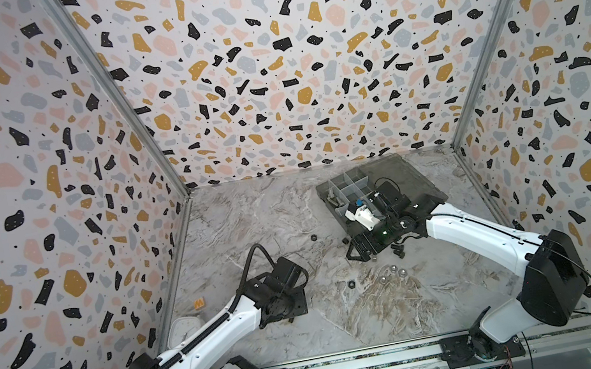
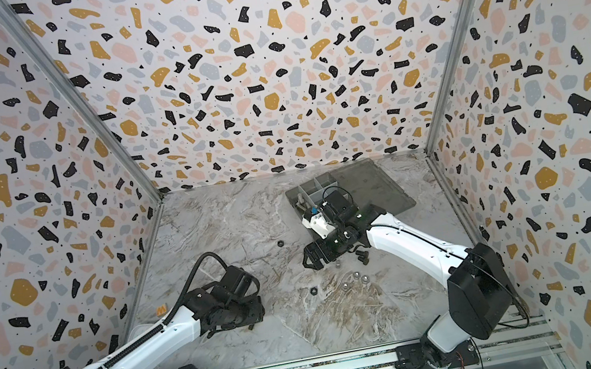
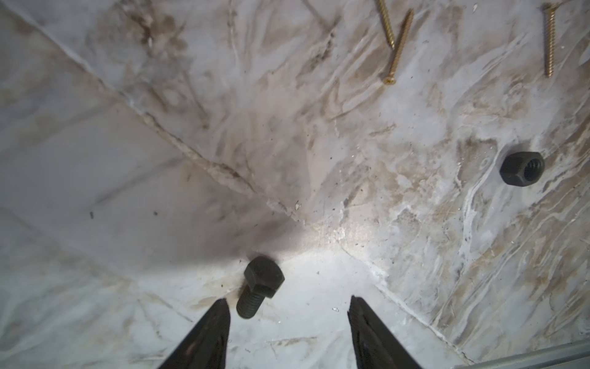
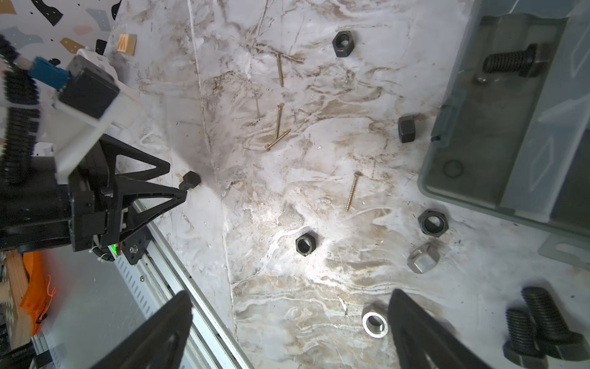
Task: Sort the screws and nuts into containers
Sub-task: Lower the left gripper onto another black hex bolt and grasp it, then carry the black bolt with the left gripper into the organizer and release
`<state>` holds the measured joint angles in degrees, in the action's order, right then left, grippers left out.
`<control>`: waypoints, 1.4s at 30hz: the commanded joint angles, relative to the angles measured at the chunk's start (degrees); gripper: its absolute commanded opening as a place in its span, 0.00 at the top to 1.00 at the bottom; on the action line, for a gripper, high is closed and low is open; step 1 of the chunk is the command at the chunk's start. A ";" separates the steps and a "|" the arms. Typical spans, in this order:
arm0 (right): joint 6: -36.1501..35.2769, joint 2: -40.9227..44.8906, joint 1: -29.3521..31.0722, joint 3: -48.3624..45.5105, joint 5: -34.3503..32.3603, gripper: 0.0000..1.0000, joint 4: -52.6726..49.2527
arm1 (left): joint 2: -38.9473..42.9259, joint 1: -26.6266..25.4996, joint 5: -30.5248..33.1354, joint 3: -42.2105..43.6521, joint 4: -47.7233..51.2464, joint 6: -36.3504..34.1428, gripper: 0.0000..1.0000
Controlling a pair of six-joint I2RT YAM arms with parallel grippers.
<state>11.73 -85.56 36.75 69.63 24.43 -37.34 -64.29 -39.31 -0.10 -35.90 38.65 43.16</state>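
Right wrist view: a grey-white marbled tabletop (image 4: 319, 287) veined with brown lies strewn with hardware. Both top views show it boxed in by three terrazzo-print walls (image 1: 263, 55) in black, mustard, pink and grey, with metal corner posts (image 1: 115, 94) and a rail (image 1: 358, 365) along the near edge carrying both arm bases. Counted on the tabletop from the right wrist: four brass screws (image 4: 352, 191), four black nuts (image 4: 306, 244), two silver nuts (image 4: 423, 258) and three black bolts (image 4: 523, 329), two of them lying together. Both top views show the silver nuts as a cluster of three. A fourth black bolt lies in a compartment of the smoky organiser box (image 4: 498, 127), which sits toward the far right of the tabletop, its flat lid (image 1: 399, 175) open beside it. The left end effector (image 3: 289, 299), low over the near left of the tabletop, has its fingers partway apart and grips nothing; one black bolt lies loose between them, just beside one fingertip. The right end effector (image 4: 290, 294), in front of the box, is spread wide and empty, a silver nut just beside one finger.
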 commanded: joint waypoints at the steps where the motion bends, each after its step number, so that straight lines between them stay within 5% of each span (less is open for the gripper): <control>1: 0.84 2.29 0.51 0.98 -0.33 0.03 -0.19 | 0.84 -0.49 0.01 2.18 -2.71 4.82 0.39; 21: 0.03 7.34 7.90 -3.80 3.16 0.03 -2.45 | -5.93 -0.76 0.80 5.29 -8.78 1.40 0.47; 24: -0.06 7.25 7.90 -3.80 3.30 0.03 -2.48 | -7.35 -0.72 0.72 4.69 -8.97 0.17 0.57; 27: -0.12 7.16 7.90 -3.80 3.34 0.03 -2.60 | -8.61 -0.76 0.18 3.94 -9.12 -0.68 0.81; 30: -0.13 7.56 7.81 -3.54 2.14 0.03 -2.87 | -9.93 -0.77 -0.15 2.29 -8.78 -1.54 0.96; 42: 1.68 8.21 -2.74 -1.78 -2.98 0.03 -2.99 | -26.50 -0.72 0.84 -21.82 -3.72 -10.92 1.00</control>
<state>12.99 -79.75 36.42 65.73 22.57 -39.33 -87.26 -39.92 0.32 -51.00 33.43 36.86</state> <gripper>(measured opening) 0.970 0.168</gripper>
